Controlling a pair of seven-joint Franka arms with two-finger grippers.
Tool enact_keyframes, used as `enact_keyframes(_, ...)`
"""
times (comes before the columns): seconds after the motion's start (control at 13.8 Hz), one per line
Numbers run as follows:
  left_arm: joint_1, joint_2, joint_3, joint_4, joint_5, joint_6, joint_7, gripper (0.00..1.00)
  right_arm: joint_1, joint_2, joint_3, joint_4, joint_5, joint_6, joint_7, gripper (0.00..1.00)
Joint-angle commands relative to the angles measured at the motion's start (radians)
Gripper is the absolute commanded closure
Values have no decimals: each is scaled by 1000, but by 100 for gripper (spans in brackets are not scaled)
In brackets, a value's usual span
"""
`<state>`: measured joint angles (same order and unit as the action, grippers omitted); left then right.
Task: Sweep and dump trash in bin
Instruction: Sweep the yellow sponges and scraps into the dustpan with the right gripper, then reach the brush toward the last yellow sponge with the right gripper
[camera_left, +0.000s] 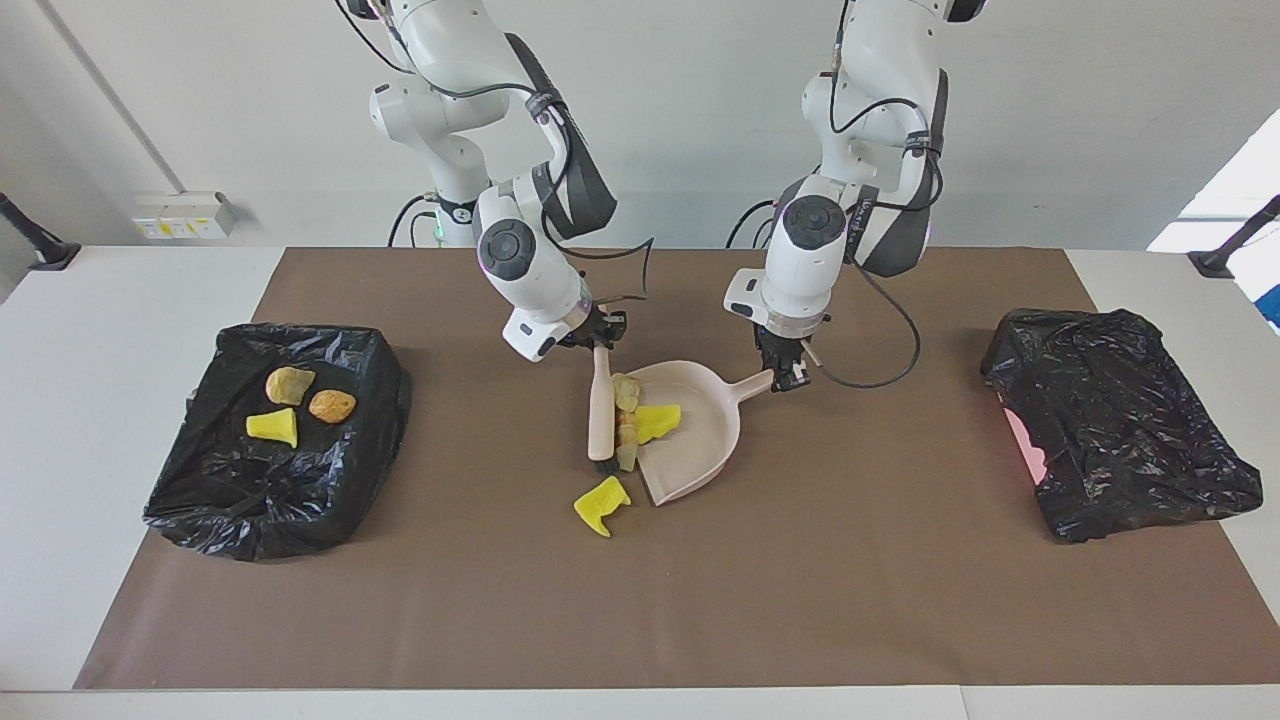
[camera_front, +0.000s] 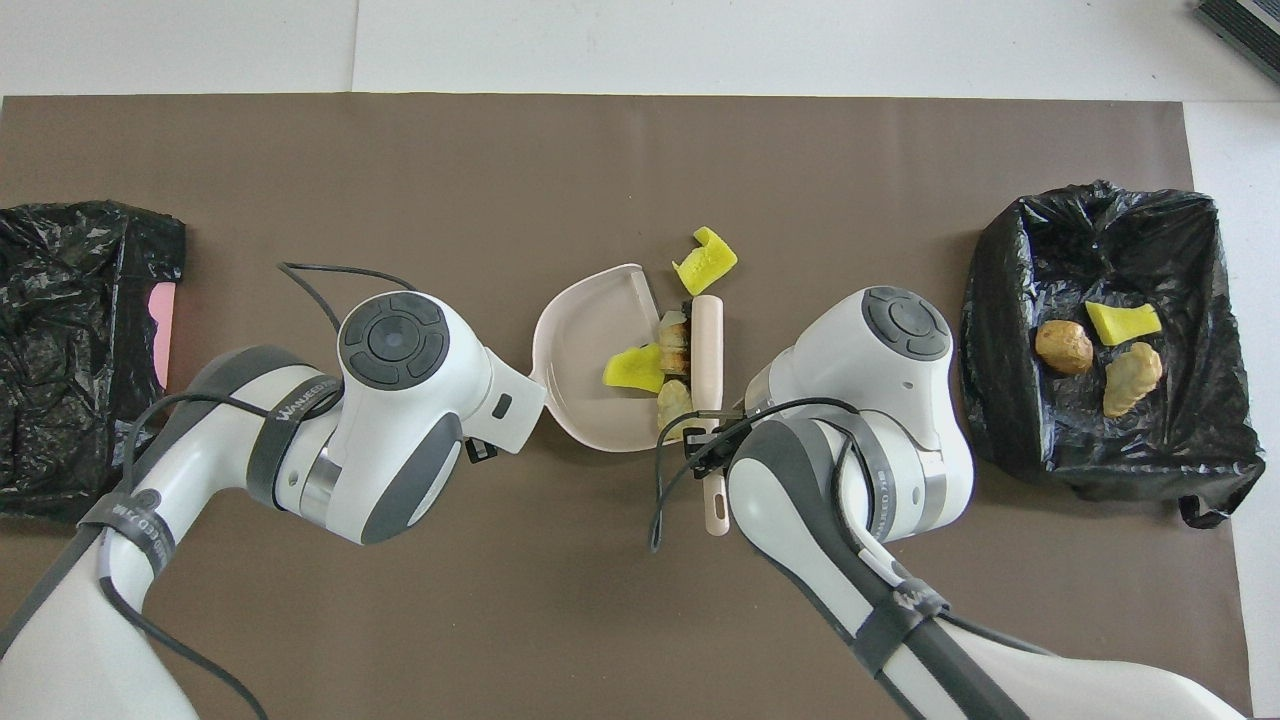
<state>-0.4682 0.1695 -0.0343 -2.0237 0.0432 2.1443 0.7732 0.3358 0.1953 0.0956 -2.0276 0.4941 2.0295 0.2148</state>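
Nearest the robots, the right hand (camera_left: 597, 345) is clamped on the handle of a pale brush (camera_left: 600, 405), holding it low so that its dark bristle end is resting on the brown mat (camera_left: 800, 560) right at the open lip of the dustpan (camera_left: 700, 440). Beside it, the left hand (camera_left: 790, 375) is gripping the dustpan's stubby handle, fingers closed on it, and the pan is lying flat on the mat with its mouth turned toward the right arm's end of the tabletop (camera_left: 100, 420).

Between the brush and the pan, three pieces of the trash are crowding in: a bright yellow wedge (camera_left: 657, 421) is sitting inside the pan just past the lip, and two tan bread-like chunks (camera_left: 626, 392) are lining up along the lip, pressed against the side of the brush. From overhead they are showing as a row squeezed between brush and pan edge.

A little farther from the robots, one more yellow wedge (camera_left: 601, 505) is lying loose on the mat, clear of both brush and pan.

At the right arm's end of the tabletop, a bin lined with a black bag (camera_left: 275, 500) is holding three more pieces (camera_left: 290, 385): a yellow wedge and two brownish lumps. At the left arm's end, a second black bag (camera_left: 1120, 420) is lying crumpled, with a bit of pink showing at its edge.
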Motion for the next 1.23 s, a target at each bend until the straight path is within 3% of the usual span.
enact_keyframes(0.0, -15, -25, 13, -33, 21, 20, 0, 100, -7, -22, 6, 26, 106, -63, 5, 100)
enact_keyframes(0.22, -15, -25, 13, -33, 21, 22, -2, 100, -24, -54, -8, 95, 86, -243, 35, 100)
enact_keyframes(0.43, -12, -25, 13, -35, 21, 20, -2, 100, -23, -92, 1, 135, -197, -349, 83, 100)
enact_keyframes(0.8, -13, -27, 13, -35, 21, 9, -9, 100, -46, -102, -5, 119, -454, -390, -225, 100)
enact_keyframes(1.16, -15, -30, 13, -40, 21, 6, -11, 100, -96, -71, -8, 148, -541, -359, -431, 100)
